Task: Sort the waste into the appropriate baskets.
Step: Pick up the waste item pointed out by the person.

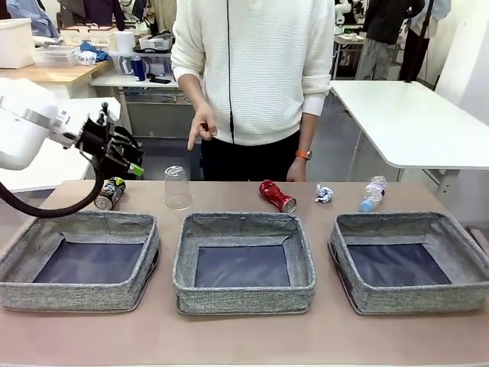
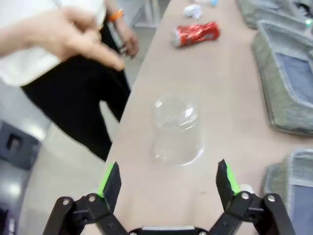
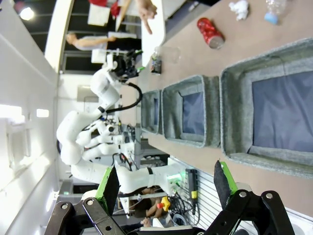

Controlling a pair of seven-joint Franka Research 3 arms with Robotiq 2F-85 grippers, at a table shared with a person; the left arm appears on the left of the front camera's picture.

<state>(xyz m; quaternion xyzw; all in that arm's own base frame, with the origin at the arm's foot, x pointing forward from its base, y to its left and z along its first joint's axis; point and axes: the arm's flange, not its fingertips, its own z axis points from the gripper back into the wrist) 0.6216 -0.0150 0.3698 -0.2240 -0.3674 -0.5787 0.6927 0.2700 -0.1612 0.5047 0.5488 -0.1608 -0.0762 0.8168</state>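
Note:
My left gripper (image 1: 131, 164) hangs open above the table's far left, just over the dark printed can (image 1: 111, 193). In the left wrist view its jaws (image 2: 168, 178) are spread wide with nothing between them, facing the upturned clear plastic cup (image 2: 177, 129) (image 1: 177, 188). Farther along lie the crushed red can (image 1: 276, 196), the white paper wad (image 1: 324, 194) and the small clear bottle (image 1: 373, 193). Three grey baskets (image 1: 76, 294) (image 1: 244, 294) (image 1: 416, 294) line the near side. My right gripper (image 3: 166, 183) is open and holds nothing, high off the table's end.
A person in a white sweater stands at the far edge, one hand (image 1: 200, 134) pointing down over the cup and the other hand (image 1: 298, 170) at the table edge near the red can. A white table (image 1: 412, 115) stands behind on the right.

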